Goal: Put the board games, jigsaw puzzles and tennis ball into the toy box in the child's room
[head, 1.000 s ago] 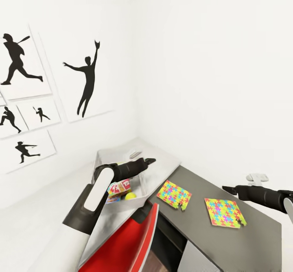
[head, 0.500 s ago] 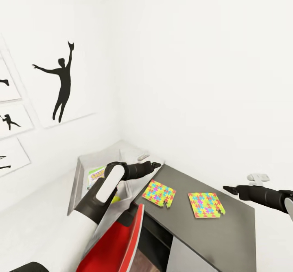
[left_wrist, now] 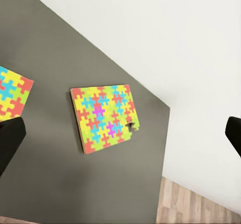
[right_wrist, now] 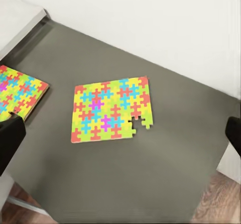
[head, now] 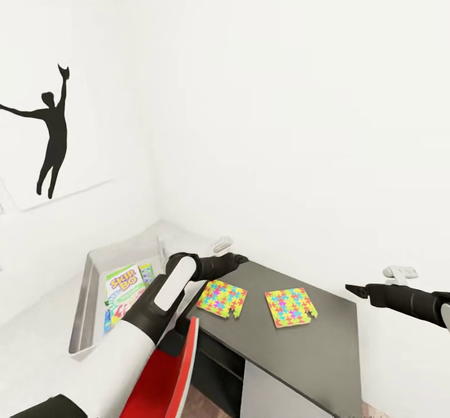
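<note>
A: Left fingers [head: 240,258]? 
B: Spread wide, empty, hovering at the far-left corner of the dark grey surface [head: 312,337], just above the left jigsaw puzzle [head: 222,298].

A: Right fingers [head: 351,290]?
B: In the right wrist view also wide apart, holding nothing, in the air to the right of the right jigsaw puzzle [head: 290,307]. That puzzle has one piece jutting loose at a corner.

A: Puzzles touching?
B: No, side by side, a gap between them, both flat on the dark surface.

A: Toy box [head: 84,308]?
B: On the light grey surface to the left. Skip-Bo game box [head: 127,280] lies flat inside; a blue box [head: 108,320] edge shows beside it. Left arm covers the rest.

A: Anything else?
B: Red chair back [head: 169,374] below the left arm, black silhouette picture [head: 50,130] on the wall.
</note>
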Motion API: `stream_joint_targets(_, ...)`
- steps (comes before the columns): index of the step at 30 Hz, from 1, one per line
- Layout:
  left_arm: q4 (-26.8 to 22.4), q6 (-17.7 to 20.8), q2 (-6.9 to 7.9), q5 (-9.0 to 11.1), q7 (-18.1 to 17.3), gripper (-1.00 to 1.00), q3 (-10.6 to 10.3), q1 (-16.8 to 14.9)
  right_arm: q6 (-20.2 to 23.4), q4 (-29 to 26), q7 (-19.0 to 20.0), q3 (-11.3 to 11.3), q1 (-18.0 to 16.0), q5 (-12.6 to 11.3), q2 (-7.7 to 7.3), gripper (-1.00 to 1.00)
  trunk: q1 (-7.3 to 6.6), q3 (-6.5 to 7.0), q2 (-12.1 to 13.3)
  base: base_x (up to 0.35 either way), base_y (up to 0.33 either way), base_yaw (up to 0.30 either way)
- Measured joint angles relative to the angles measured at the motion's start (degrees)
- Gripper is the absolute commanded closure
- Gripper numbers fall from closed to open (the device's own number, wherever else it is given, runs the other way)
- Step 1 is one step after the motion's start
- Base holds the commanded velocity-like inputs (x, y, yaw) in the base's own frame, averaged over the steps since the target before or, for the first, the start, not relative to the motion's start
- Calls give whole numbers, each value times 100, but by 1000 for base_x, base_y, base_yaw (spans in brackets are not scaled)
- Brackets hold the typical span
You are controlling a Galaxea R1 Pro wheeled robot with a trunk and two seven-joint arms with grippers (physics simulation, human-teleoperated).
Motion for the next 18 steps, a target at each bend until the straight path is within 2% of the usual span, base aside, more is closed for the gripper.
stream_joint_targets(7, 185, -55, -1, 26, -3, -100, 10, -16, 0, 0, -1, 20, -4, -15, 24, -100, 0, 30, 0, 0, 0, -277)
stream_joint_targets(14, 237, -75, 52, 267, -8, -100, 27, -17, 0, 5, 0, 63, -12, 3, 47, -100, 0, 59, 0, 0, 0, -277)
stream_joint_targets(18, 252, -79, 79, 345, -8, -100, 141, -7, 0, 14, 1, 72, -23, 14, 52, -100, 0, 76, 0, 0, 0, -277)
